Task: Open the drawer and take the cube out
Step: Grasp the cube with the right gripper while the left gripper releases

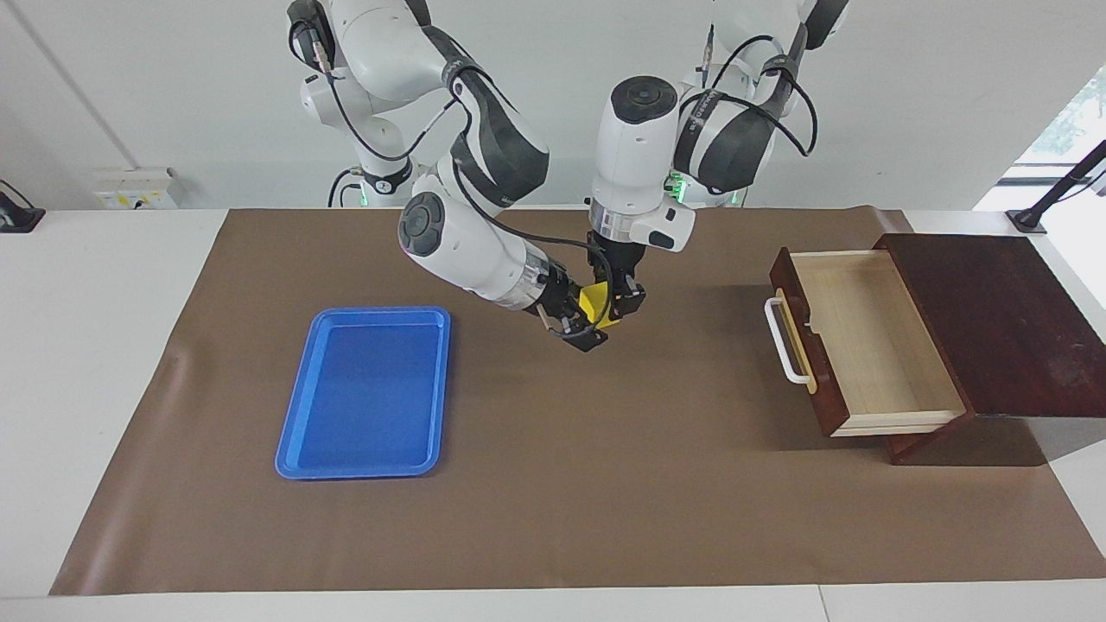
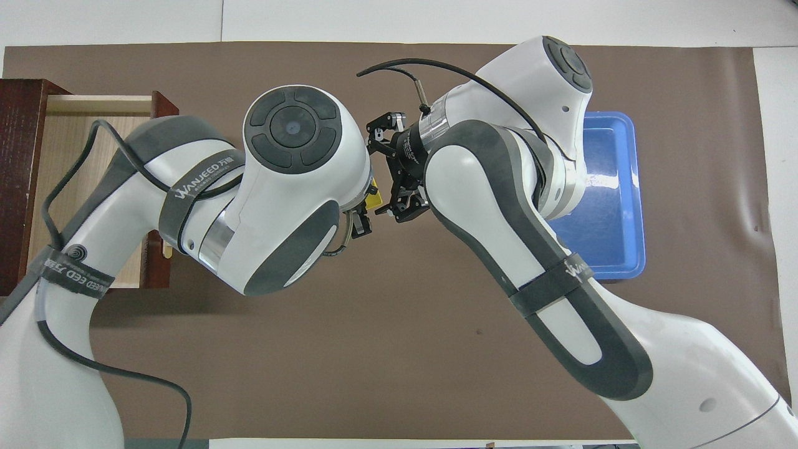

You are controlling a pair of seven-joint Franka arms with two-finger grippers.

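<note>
The drawer (image 1: 873, 345) of the dark brown box (image 1: 994, 320) stands pulled out at the left arm's end of the table, and its pale wood inside is bare; it also shows in the overhead view (image 2: 68, 143). The small yellow cube (image 1: 594, 302) is up in the air over the middle of the brown mat, between the two grippers; it also shows in the overhead view (image 2: 374, 198). My left gripper (image 1: 624, 307) points straight down and is shut on the cube. My right gripper (image 1: 586, 333) comes in at a slant from the tray's side and meets the cube.
A flat blue tray (image 1: 367, 393) lies on the brown mat (image 1: 605, 484) toward the right arm's end of the table. The drawer's white bar handle (image 1: 782, 341) sticks out toward the table's middle.
</note>
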